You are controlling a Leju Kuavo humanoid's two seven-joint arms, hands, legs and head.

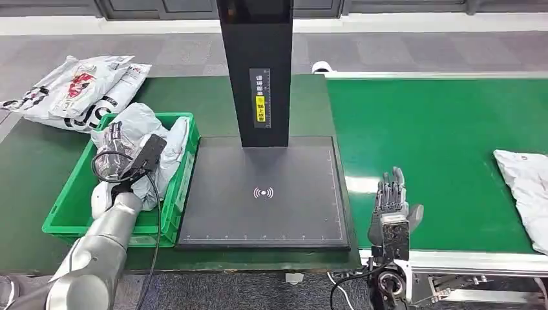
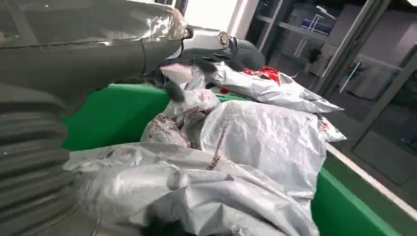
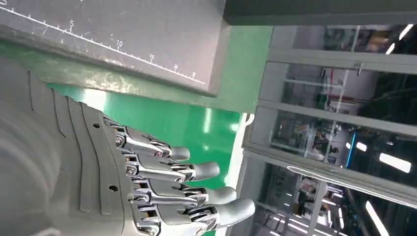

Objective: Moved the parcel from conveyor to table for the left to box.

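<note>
Beside green conveyor, black scanning pad.

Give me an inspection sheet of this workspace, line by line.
Surface: green table on the left, black scanning plate in the middle, green conveyor on the right.
Job's things: grey parcel in the green box; white parcel on the conveyor at the right edge.
Clutter: printed bags piled on the table behind the box.
Hands: left hand over the box on the grey parcel, grip unclear; right hand open above the conveyor.
Cables: black cable looping along the left arm.
Surroundings: black post above the plate; glass walls beyond.
</note>
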